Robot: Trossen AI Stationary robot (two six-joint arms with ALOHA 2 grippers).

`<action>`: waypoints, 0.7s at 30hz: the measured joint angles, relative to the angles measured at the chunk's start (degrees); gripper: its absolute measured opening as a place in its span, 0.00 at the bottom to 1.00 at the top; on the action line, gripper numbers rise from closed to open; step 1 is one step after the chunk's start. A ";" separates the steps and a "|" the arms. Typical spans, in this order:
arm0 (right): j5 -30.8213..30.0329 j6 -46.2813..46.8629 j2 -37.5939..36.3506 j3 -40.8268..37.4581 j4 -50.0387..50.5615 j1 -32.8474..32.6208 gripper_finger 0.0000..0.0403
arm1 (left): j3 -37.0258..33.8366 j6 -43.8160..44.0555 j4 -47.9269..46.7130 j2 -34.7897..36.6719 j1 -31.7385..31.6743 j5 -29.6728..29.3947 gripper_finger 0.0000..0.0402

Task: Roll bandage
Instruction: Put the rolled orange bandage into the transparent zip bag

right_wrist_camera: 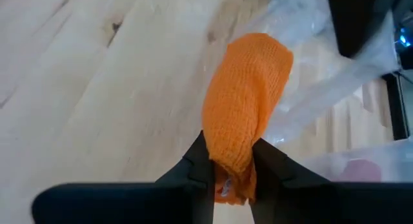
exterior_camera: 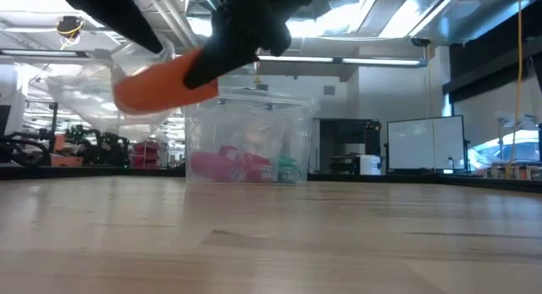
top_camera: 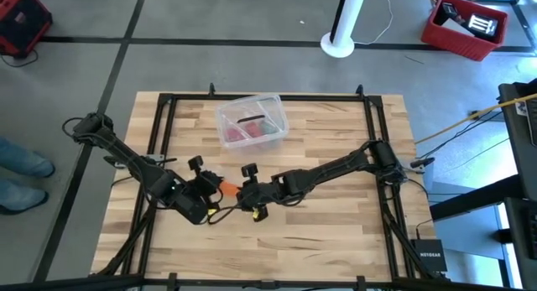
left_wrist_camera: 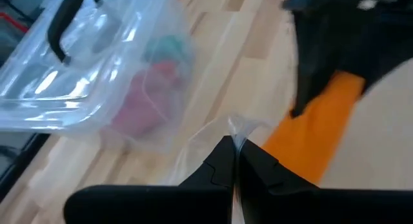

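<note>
Two dark jointed arms, black angular pincers [right_wrist_camera: 231,162]

Grey concrete floor [top_camera: 252,14] was seen around the wooden table [top_camera: 319,241], with a red crate [top_camera: 464,27] parked upper right and a white pole base [top_camera: 340,44] at top centre. Ceiling strip lights [exterior_camera: 381,61] and whiteboards [exterior_camera: 423,143] were visible at table level.
</note>
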State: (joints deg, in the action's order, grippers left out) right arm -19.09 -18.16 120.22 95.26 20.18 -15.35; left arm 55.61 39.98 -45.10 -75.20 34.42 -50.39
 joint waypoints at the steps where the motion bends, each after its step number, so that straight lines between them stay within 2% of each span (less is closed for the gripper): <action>1: -1.44 0.32 0.00 0.00 -0.08 0.17 0.15 | 0.00 -0.44 -0.03 0.09 -0.17 0.13 0.00; 4: -8.69 1.49 -0.02 -0.02 -0.63 0.06 0.15 | 0.00 -0.95 0.22 0.07 -0.35 1.95 0.00; 6: -11.40 1.47 -0.45 -0.04 -2.65 0.09 0.15 | 0.00 -0.20 0.19 0.07 -0.31 2.21 0.00; 14: -9.83 6.91 0.88 -0.22 -12.14 1.19 0.15 | 0.00 0.21 2.31 0.09 -0.40 1.97 0.00; 18: -5.89 11.63 1.73 -1.47 -16.40 1.71 0.15 | -0.04 2.40 3.08 0.01 -0.09 1.94 0.00; 21: -7.42 11.73 1.77 -3.35 -22.31 1.55 0.15 | -0.02 2.03 5.36 0.09 0.01 1.28 0.00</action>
State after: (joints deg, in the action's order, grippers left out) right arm -26.51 -6.43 121.99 91.92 -2.13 -13.80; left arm 55.59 42.01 -39.74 -75.11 34.43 -49.12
